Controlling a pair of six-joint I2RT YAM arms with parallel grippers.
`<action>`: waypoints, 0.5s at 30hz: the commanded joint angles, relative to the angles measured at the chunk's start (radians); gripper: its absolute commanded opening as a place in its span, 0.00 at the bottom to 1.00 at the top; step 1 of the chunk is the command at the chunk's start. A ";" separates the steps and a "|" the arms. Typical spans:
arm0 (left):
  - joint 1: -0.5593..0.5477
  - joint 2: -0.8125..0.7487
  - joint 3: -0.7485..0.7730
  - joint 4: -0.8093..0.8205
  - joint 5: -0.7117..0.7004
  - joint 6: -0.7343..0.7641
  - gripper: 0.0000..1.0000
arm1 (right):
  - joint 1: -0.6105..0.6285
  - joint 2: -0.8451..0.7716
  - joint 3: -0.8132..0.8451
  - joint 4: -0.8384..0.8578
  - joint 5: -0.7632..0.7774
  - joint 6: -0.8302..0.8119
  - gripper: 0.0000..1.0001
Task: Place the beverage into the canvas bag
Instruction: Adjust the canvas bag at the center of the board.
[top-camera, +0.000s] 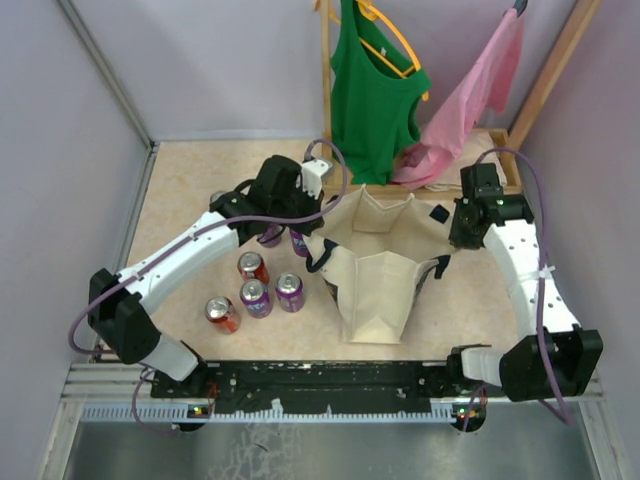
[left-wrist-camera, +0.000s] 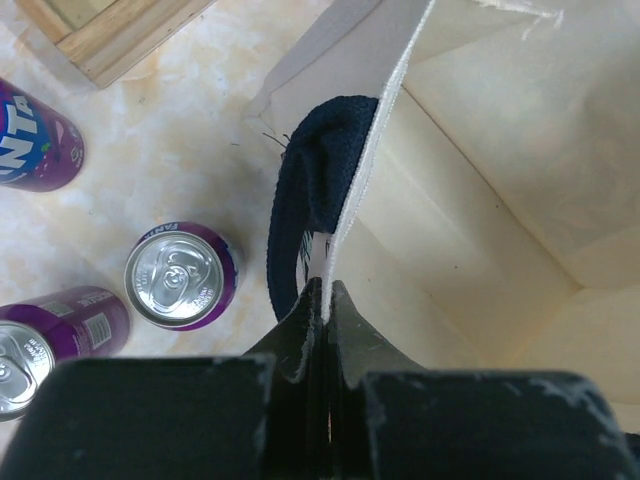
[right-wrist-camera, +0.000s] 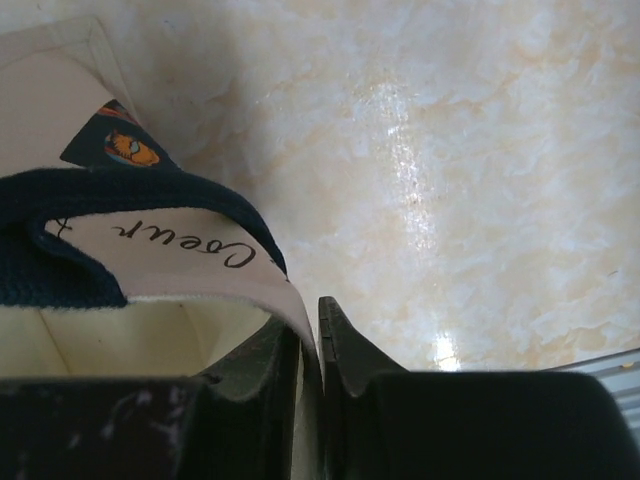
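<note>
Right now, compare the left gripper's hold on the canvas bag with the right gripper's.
The left gripper pinches the canvas bag's left rim beside purple cans; the right gripper pinches its right rim over tabletop. The left gripper bites next to a navy handle; the right gripper bites the plain rim near lettering. Both are shut on it, holding its mouth open.

Beige marbled table (top-camera: 185, 195) bears soda cans (top-camera: 257, 297) beside the canvas bag (top-camera: 378, 285)

The bag (top-camera: 378, 285) was matt cream canvas with coarse navy straps (left-wrist-camera: 310, 190). The cans (left-wrist-camera: 172, 278) were shiny metal, and the counter (right-wrist-camera: 480, 170) looked glossy.
</note>
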 joint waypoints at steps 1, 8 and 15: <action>0.004 0.022 0.015 0.009 -0.010 -0.001 0.00 | -0.011 -0.019 -0.015 0.051 -0.024 -0.024 0.16; 0.001 0.030 0.019 0.009 0.021 -0.005 0.40 | -0.011 0.001 -0.018 0.066 -0.048 -0.038 0.44; 0.001 0.030 0.042 0.045 0.088 -0.007 0.69 | -0.006 0.014 -0.004 0.104 -0.117 -0.047 0.52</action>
